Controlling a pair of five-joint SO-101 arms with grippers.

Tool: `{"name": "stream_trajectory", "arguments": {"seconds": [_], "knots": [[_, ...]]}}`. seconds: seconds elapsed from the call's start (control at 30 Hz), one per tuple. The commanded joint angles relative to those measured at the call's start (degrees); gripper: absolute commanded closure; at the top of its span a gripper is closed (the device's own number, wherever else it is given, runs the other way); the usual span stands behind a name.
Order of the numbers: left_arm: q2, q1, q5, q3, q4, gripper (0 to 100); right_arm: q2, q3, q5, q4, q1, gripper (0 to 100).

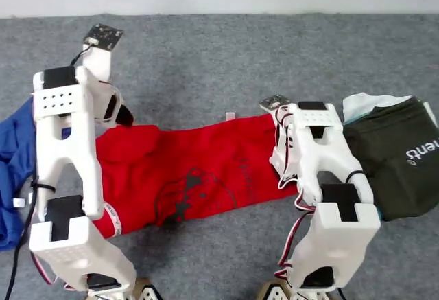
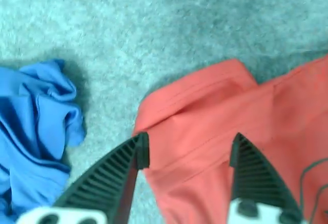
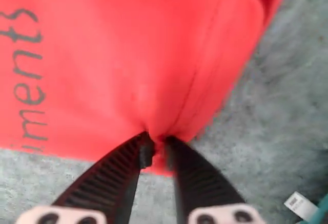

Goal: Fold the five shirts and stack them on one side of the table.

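Cloth is pinched in the right gripper [image 3: 157, 147], whose jaws are pressed together on a fold at the edge of the red shirt [image 3: 128, 55]. The shirt spreads away beyond the fingertips, with dark lettering to one side. The left gripper [image 2: 190, 147] hangs with jaws spread wide over the shirt's other end (a rounded corner, perhaps a sleeve) and grips nothing. Near one of its fingers lies a crumpled blue shirt [image 2: 36, 116].

Farther out, the red shirt lies stretched between the two grippers on the grey table [image 1: 206, 53]. Just past the right gripper sits a folded dark green shirt [image 1: 391, 163], with white cloth [image 1: 370, 99] showing behind it.

Several things could go wrong from here. The right pinch looks to hold only a thin fold, which could slip out under a pull. If the left jaws close off-centre they might catch a single layer, leaving the fold crooked. A wide swing of the right arm could knock the folded stack.
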Motion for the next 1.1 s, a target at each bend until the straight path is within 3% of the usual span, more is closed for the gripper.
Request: {"name": "stream_trajectory", "arguments": {"seconds": [0.0,0.13,0.27,0.6,0.87,1.07], "knots": [[-0.8,-1.1,0.5,-2.3,3.1,75,-0.2,1.8,1.8,-0.2,0.3,98.9],[-1.0,-1.1,0.5,-2.3,4.8,75,-4.3,1.4,4.3,0.8,0.9,98.8],[-1.0,-1.1,0.6,-2.4,4.9,75,-11.0,-0.1,6.5,8.9,3.0,98.8],[-1.0,-1.0,0.7,-2.2,5.0,75,-18.2,0.9,15.6,13.4,19.3,98.8],[-0.5,-0.7,0.4,-2.2,7.1,75,-18.5,16.6,15.5,2.9,18.4,98.6],[-0.5,-0.7,0.4,-2.2,16.0,75,-21.0,17.1,15.7,5.7,18.4,89.0]]}}
